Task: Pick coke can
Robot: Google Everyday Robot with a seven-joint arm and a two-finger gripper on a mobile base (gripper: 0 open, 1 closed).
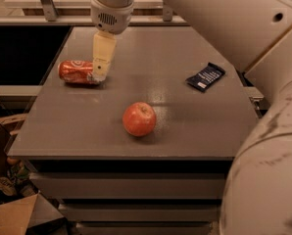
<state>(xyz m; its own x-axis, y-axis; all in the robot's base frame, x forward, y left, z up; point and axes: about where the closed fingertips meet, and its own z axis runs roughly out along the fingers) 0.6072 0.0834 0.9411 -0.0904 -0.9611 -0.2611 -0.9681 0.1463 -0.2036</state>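
The coke can is a small red can with white lettering. It lies on its side near the left edge of the grey table. My gripper hangs down from the white arm at the top of the camera view. Its cream-coloured tip overlaps the can's right end and hides that end. I cannot tell whether it touches the can.
A round red apple sits near the table's front middle. A dark blue snack packet lies at the right. My white arm fills the right side of the view. Cardboard boxes and clutter lie on the floor at the lower left.
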